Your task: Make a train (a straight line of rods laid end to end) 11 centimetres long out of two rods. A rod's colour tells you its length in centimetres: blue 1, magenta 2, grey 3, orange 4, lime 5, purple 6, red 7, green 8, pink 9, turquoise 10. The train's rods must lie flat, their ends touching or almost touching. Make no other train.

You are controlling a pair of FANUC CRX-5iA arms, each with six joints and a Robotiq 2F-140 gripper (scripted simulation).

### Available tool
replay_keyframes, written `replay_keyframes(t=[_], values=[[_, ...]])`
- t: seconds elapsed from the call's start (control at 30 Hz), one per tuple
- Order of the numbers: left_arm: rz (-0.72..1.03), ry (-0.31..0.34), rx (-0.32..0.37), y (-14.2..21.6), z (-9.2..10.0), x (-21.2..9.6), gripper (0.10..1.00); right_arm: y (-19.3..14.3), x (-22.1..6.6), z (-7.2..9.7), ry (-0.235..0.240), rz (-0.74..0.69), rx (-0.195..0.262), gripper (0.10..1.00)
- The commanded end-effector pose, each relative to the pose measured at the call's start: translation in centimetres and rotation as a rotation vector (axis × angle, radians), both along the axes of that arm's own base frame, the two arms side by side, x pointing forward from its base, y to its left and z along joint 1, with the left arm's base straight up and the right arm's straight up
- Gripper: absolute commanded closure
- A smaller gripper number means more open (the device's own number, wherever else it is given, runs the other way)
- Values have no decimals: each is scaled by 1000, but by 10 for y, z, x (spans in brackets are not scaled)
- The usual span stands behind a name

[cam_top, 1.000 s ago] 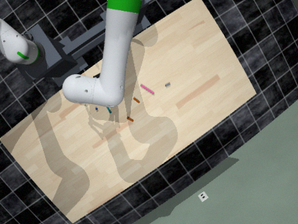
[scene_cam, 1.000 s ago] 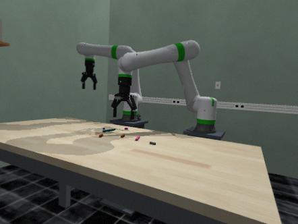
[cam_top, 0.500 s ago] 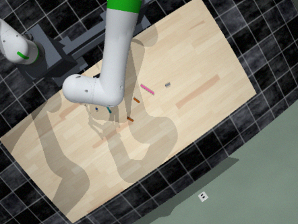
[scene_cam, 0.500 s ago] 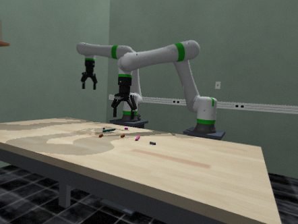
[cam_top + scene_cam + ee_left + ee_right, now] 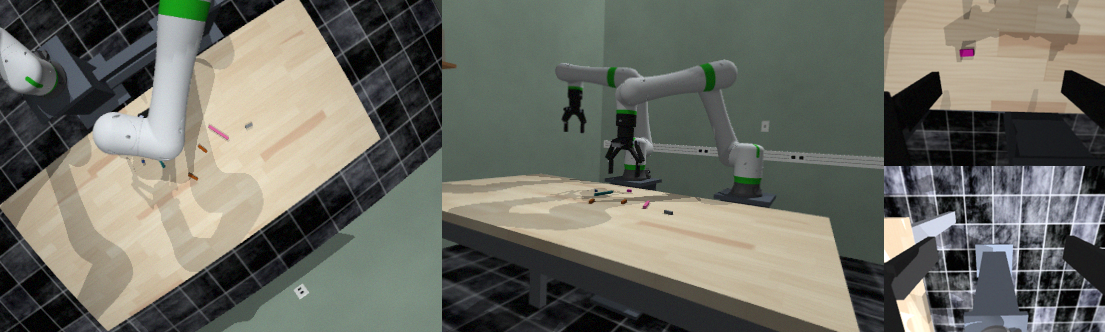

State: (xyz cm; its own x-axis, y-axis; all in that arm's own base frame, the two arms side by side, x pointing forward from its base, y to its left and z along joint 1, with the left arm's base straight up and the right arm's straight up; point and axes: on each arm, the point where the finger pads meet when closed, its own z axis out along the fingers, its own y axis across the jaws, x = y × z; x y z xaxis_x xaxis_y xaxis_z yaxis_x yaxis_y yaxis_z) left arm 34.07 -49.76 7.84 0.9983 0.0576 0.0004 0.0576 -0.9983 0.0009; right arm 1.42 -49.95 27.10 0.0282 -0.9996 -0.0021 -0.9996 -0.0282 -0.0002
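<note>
A pink rod [image 5: 218, 132] [image 5: 646, 204] lies flat on the table. A magenta rod [image 5: 629, 190] [image 5: 966, 52] lies near the table's back edge; the arm hides it in the top view. A turquoise rod [image 5: 162, 164] [image 5: 603, 193] is partly hidden by the arm in the top view. A small blue rod [image 5: 143, 162] [image 5: 596, 190] lies close to it. The rods lie apart. My left gripper [image 5: 624, 171] [image 5: 1001, 82] is open and empty, high above the table's back part. My right gripper [image 5: 574, 131] [image 5: 1000, 247] is open and empty, high up beyond the table's edge.
Two orange rods [image 5: 202, 148] [image 5: 193, 176] lie between the turquoise and pink rods and in front of them. A grey rod [image 5: 249, 125] [image 5: 668, 212] lies beyond the pink one. The left arm covers part of the table [image 5: 300, 90] in the top view.
</note>
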Motion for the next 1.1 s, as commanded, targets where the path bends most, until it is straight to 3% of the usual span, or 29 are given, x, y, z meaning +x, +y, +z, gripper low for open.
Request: replay_keyframes(t=[0.0, 0.53, 1.07], values=[[144, 0, -1, -8, 2, 16, 98, 0, 0, 1, 0, 0, -2, 98], [722, 1, -1, -36, 2, 75, 98, 0, 0, 1, 0, 0, -2, 98], [739, 1, -1, -36, 2, 77, 98, 0, 0, 1, 0, 0, -2, 98]])
